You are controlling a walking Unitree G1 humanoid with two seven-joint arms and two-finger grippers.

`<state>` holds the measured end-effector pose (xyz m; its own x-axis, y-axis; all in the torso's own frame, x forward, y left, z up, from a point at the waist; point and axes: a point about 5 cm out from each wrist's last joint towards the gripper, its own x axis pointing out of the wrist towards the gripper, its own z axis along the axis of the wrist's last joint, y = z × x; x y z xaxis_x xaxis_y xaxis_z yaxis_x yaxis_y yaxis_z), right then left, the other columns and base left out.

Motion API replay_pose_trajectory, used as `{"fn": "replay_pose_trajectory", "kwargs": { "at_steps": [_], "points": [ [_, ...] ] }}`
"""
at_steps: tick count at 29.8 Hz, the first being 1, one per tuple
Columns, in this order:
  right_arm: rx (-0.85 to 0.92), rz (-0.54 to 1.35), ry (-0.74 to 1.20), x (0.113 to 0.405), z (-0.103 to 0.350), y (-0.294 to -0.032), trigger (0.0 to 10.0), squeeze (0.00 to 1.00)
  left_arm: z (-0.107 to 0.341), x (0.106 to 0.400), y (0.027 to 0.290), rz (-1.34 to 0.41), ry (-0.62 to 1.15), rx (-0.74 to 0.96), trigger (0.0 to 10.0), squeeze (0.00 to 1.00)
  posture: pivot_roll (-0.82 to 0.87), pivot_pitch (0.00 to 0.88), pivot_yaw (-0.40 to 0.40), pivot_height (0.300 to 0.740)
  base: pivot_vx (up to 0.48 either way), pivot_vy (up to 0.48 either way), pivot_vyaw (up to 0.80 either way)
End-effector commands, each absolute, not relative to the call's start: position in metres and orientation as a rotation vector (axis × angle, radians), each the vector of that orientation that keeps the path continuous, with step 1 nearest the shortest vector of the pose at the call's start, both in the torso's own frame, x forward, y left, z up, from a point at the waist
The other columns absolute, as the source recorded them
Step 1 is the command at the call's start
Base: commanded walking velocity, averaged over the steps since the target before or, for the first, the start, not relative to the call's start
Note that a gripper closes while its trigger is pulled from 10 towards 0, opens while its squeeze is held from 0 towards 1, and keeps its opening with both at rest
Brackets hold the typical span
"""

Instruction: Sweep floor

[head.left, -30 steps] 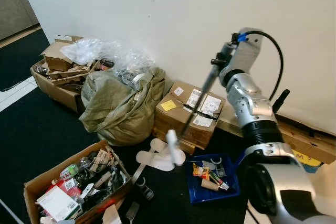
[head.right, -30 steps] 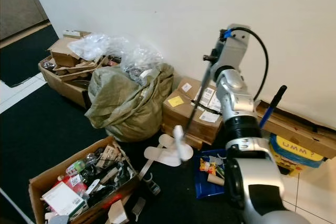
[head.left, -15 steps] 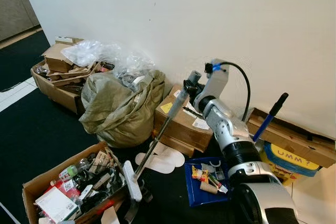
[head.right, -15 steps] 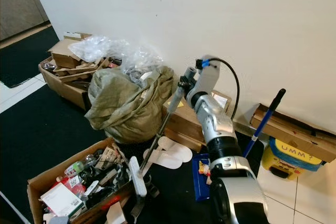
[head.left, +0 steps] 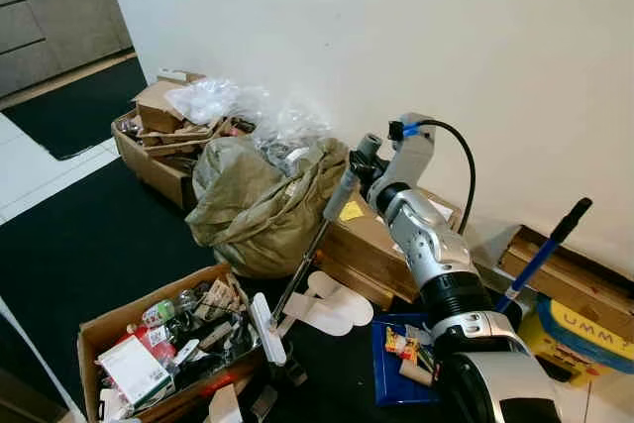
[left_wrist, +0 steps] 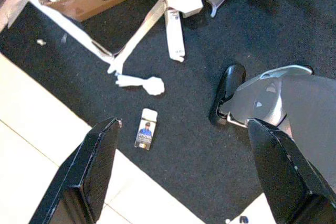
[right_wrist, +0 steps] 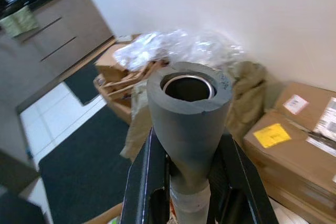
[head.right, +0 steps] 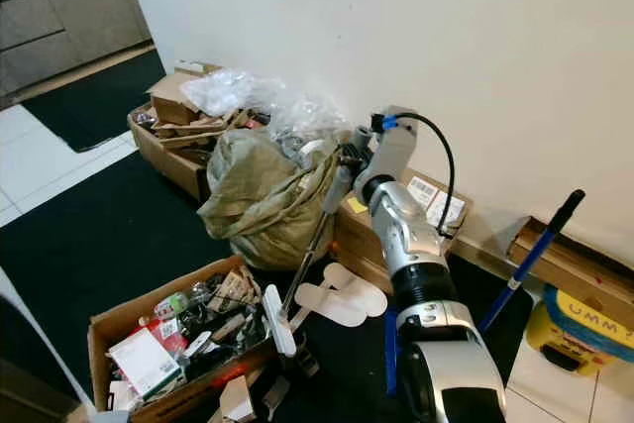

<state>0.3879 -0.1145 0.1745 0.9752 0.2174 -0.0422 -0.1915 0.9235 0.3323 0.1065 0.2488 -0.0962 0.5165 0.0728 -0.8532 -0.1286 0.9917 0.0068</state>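
Observation:
My right gripper (head.left: 363, 162) is shut on the grey foam grip of a broom (head.left: 340, 197). The shaft slants down to the left. Its white head (head.left: 267, 328) rests on the black carpet beside an open carton (head.left: 107, 327). In the right wrist view the two black fingers (right_wrist: 149, 182) clamp the grip (right_wrist: 189, 108) just below its hollow end. My left gripper (left_wrist: 181, 174) hangs open above the carpet. Under it lie a crumpled white paper (left_wrist: 147, 84), a small card (left_wrist: 145, 129) and a white strip (left_wrist: 174, 31).
A green-grey sack (head.left: 260, 207) leans on brown boxes (head.left: 374, 243) by the wall. Cartons with plastic wrap (head.left: 170, 131) stand further left. White flat pieces (head.left: 333, 308), a blue tray (head.left: 394, 375), a blue-handled pole (head.left: 540, 255) and a yellow box (head.left: 586, 329) lie to the right.
My right arm swung the broom down and left; its head went from beside the blue tray to the carton's corner. The head camera has since shifted, sliding the whole scene rightward.

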Motion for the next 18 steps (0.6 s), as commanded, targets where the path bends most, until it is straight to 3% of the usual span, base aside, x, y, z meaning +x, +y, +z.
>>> {"fn": "replay_pose_trajectory", "kwargs": {
  "at_steps": [1, 18],
  "points": [
    [0.367, 0.209, 0.08, 0.387, 0.173, -0.111, 10.0, 0.0, -0.097, 0.103, 0.249, 0.122, 1.038, -0.063, 10.0, 0.0, -0.04, 0.051, -0.005, 0.74, 0.0, 0.0, 0.0],
    [0.388, 0.051, 0.221, 0.374, 0.117, -0.122, 10.0, 0.0, -0.098, 0.099, 0.25, 0.111, 1.051, -0.046, 10.0, 0.0, -0.02, 0.057, 0.0, 0.74, 0.0, 0.0, 0.0]
  ]
}}
